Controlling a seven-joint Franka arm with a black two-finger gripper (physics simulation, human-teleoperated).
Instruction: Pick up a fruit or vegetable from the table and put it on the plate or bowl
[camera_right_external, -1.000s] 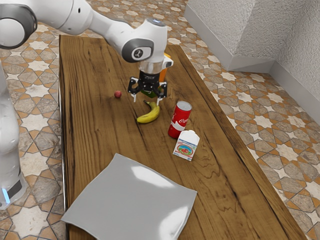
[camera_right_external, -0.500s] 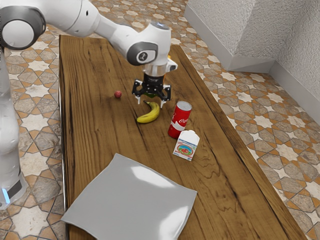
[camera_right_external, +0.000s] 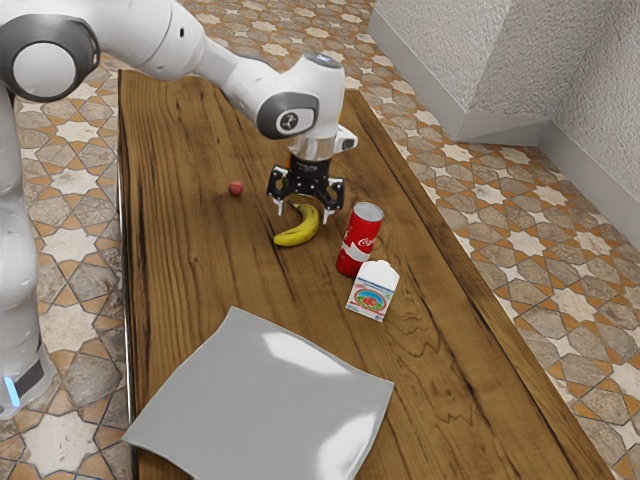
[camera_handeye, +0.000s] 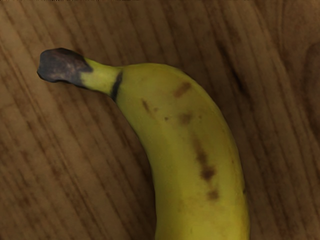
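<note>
From where I stand, the white arm (camera_right_external: 200, 60) comes in from the exterior view's upper left and bends down over the middle of the wooden bench (camera_right_external: 190, 290). Its black jaws are released and spread apart. They hang low over the stem end of the banana (camera_right_external: 298, 230), one tip to each side of it, and neither grips the fruit.

The banana lies flat on the bench, curved, with its stem pointing away toward the far end. In the wrist view the banana (camera_handeye: 190, 155) sits directly under the hand, yellow with a few brown flecks, and its dark stem tip (camera_handeye: 60, 65) rests on the wood grain.

A red can (camera_right_external: 360, 238) stands upright just beside the banana, toward the exterior view's right. A small white carton (camera_right_external: 373, 290) stands near the can, closer to me. A small red fruit (camera_right_external: 235, 188) lies alone toward the exterior view's left of the jaws. The grey square plate (camera_right_external: 260, 410) lies flat at the near end of the bench, well apart from the banana.
</note>
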